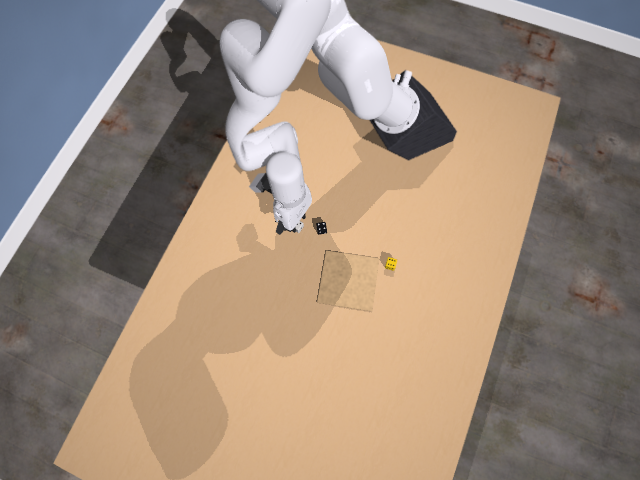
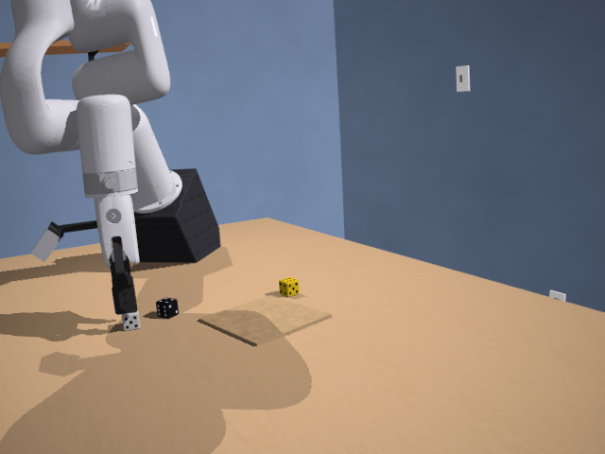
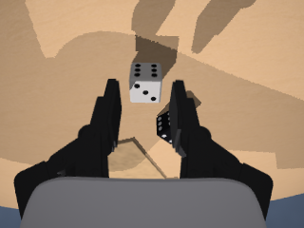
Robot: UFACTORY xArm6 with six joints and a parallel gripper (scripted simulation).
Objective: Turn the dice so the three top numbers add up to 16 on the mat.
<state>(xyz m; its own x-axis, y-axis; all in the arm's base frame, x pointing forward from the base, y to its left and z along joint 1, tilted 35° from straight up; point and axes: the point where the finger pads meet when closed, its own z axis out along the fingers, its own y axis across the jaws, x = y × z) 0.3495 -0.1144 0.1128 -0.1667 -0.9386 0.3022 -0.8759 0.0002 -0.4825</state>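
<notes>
The pincer (image 1: 292,224) (image 2: 125,311) (image 3: 145,94) is on the left, pointing down, a bit spread and not pinching anything. The white die (image 1: 299,226) (image 2: 130,322) (image 3: 145,83) sits on the tabletop (image 1: 413,361) (image 2: 440,341) (image 3: 57,104) by its tips. Next comes the black die (image 1: 321,227) (image 2: 166,307) (image 3: 163,124), then the flat tan mat (image 1: 347,281) (image 2: 266,317) (image 3: 128,154). Last, the yellow die (image 1: 391,263) (image 2: 289,287) sits just off the mat, with six dots on top. All three dice are off the mat.

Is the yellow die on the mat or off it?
Off: the yellow die sits just beyond the mat's edge.
</notes>
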